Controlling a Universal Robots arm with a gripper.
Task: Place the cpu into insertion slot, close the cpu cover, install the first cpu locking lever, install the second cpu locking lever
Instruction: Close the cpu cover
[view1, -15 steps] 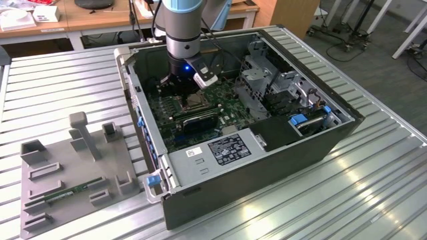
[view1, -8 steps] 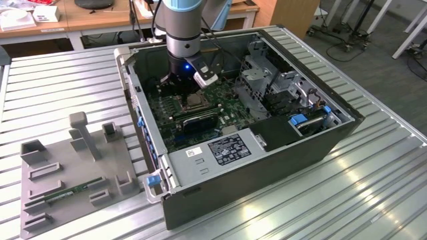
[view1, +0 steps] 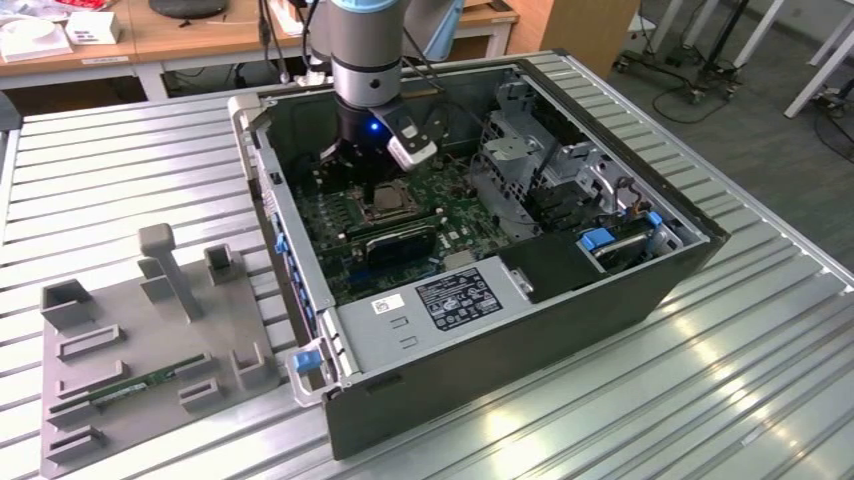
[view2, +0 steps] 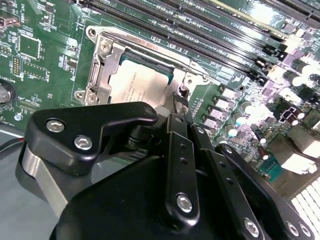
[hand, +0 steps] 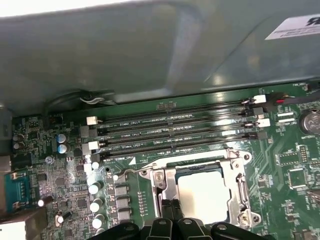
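Observation:
The cpu (hand: 202, 196) lies pale and square in the socket on the green motherboard, also seen in the second wrist view (view2: 137, 84). The cpu cover (hand: 236, 192), a silvery frame (view2: 98, 75), lies flat around it. A thin wire lever (hand: 126, 172) runs beside the socket's corner. My gripper (hand: 170, 209) is shut, and its dark fingertips (view2: 178, 100) rest together at the socket's edge, against the cover frame. In the exterior view the gripper (view1: 378, 178) hangs inside the open computer case just above the socket (view1: 388, 203).
Long black memory slots (hand: 175, 132) run beside the socket, with a grey case wall (hand: 150, 50) beyond them. Drive cages (view1: 534, 170) and a power supply (view1: 454, 300) crowd the case. A grey fixture (view1: 147, 350) holding a green memory stick (view1: 140, 385) sits on the slatted metal table.

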